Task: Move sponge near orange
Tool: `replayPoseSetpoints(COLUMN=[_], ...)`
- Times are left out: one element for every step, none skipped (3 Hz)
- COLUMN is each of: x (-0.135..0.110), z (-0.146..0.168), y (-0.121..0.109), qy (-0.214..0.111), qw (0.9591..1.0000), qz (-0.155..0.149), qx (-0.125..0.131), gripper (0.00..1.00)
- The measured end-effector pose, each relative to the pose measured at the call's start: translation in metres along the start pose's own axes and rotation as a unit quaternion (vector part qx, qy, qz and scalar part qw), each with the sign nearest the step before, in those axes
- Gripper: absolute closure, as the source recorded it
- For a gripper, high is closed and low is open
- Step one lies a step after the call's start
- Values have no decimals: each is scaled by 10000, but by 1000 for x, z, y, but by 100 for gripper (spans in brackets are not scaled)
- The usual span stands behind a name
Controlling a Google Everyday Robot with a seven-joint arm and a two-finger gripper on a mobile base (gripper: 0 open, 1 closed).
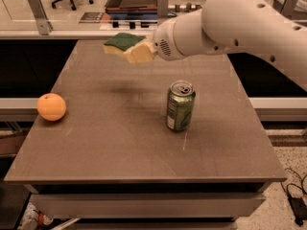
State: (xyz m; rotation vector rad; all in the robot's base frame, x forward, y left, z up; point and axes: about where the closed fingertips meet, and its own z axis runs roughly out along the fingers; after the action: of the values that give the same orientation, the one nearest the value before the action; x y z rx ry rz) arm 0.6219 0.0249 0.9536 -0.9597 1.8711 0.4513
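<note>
The sponge [123,42], dark green top over pale yellow foam, hangs in the air above the far middle of the table, held in my gripper [136,51]. The gripper is shut on the sponge's right end, and the white arm [240,23] reaches in from the upper right. The orange [51,107] sits on the table near its left edge, well to the left of and nearer than the sponge. A shadow of the sponge falls on the tabletop below it.
A green drink can [180,105] stands upright right of the table's middle, below and right of the gripper. The brown table [120,147] has drawers under its front edge. A counter with a tray and an office chair lie beyond.
</note>
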Motion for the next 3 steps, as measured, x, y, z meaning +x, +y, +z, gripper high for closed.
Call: replayPoseSetpoints(x=[0, 2, 4], z=[9, 13, 19], y=[17, 30, 43], qy=[-79, -160, -231], qw=[9999, 9996, 9994], qz=[119, 202, 240], qx=[77, 118, 118], gripper=[100, 100, 100])
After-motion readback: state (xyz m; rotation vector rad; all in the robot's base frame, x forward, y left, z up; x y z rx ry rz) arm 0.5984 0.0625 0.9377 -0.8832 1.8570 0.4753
